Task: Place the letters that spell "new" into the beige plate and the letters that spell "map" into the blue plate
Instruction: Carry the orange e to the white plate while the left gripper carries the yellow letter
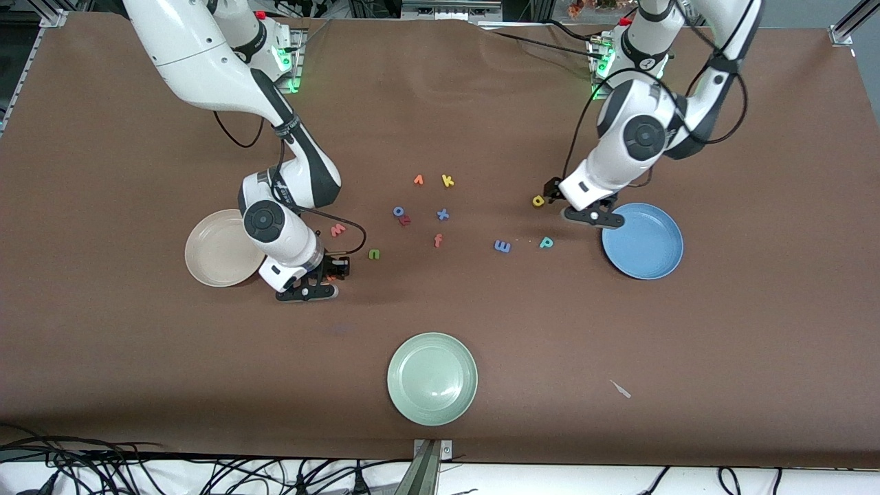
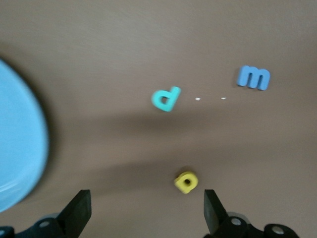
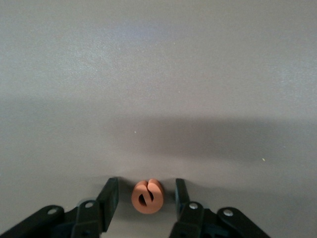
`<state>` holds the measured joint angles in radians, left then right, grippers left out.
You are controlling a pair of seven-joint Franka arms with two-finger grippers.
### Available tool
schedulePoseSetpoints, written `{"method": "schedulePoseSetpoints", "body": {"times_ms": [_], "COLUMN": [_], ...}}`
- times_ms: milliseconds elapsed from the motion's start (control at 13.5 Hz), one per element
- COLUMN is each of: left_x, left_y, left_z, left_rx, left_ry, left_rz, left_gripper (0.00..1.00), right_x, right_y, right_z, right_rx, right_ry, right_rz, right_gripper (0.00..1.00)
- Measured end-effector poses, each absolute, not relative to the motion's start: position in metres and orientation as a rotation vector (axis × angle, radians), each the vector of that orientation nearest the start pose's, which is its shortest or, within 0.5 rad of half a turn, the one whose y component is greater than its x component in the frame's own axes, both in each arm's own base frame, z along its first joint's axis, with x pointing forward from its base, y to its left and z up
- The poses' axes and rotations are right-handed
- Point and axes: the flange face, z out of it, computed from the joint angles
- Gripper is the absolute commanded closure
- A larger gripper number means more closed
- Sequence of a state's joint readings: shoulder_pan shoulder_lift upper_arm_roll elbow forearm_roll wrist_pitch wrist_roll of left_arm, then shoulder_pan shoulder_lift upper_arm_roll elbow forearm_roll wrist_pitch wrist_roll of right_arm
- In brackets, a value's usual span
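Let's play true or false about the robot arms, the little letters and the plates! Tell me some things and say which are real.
1. The orange e sits between the right gripper's fingers. True.
2. The beige plate already has letters in it. False: it holds none.
3. The left gripper is open above the yellow a. True.
4. The teal p lies in the blue plate. False: it lies on the table beside that plate.
5. The green n is on the pale green plate. False: it lies on the table, near the right gripper.
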<state>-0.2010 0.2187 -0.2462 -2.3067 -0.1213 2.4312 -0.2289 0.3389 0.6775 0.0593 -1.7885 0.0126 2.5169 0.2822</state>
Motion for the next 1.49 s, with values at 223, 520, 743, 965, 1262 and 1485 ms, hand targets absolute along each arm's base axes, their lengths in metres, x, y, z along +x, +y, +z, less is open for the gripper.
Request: {"method": "schedulePoseSetpoints", "body": {"times_ms": [223, 520, 743, 965, 1262, 1485], "left_x": [0.455, 0.44, 0.436, 0.431, 0.424, 0.421], "left_y": [-0.24, -0.253, -0.254, -0.255, -0.258, -0.262], "left_z": [0.222, 0.206, 0.198, 0.186, 0.173, 0.169], "left_rx": [-3.212, -3.196, -3.202, -3.205, -3.207, -3.206], "left_ry": [0.213, 0.237, 0.228, 0.233, 0.244, 0.256], "left_rz": [0.255, 0.299, 0.279, 0.269, 0.265, 0.267], "left_gripper": [0.0, 0.07, 0.15, 0.23, 0.33, 0.62], "right_x": [0.611, 0.611, 0.611, 0.611, 0.612, 0.612], "right_y": [0.252, 0.251, 0.251, 0.25, 0.25, 0.25], "right_z": [0.178, 0.178, 0.179, 0.179, 0.179, 0.179], "right_rx": [-3.081, -3.083, -3.084, -3.085, -3.086, -3.086], "right_ry": [-0.139, -0.137, -0.136, -0.135, -0.134, -0.135], "right_rz": [-0.046, -0.042, -0.039, -0.037, -0.037, -0.032], "right_gripper": [0.58, 0.62, 0.65, 0.69, 0.73, 0.74]}}
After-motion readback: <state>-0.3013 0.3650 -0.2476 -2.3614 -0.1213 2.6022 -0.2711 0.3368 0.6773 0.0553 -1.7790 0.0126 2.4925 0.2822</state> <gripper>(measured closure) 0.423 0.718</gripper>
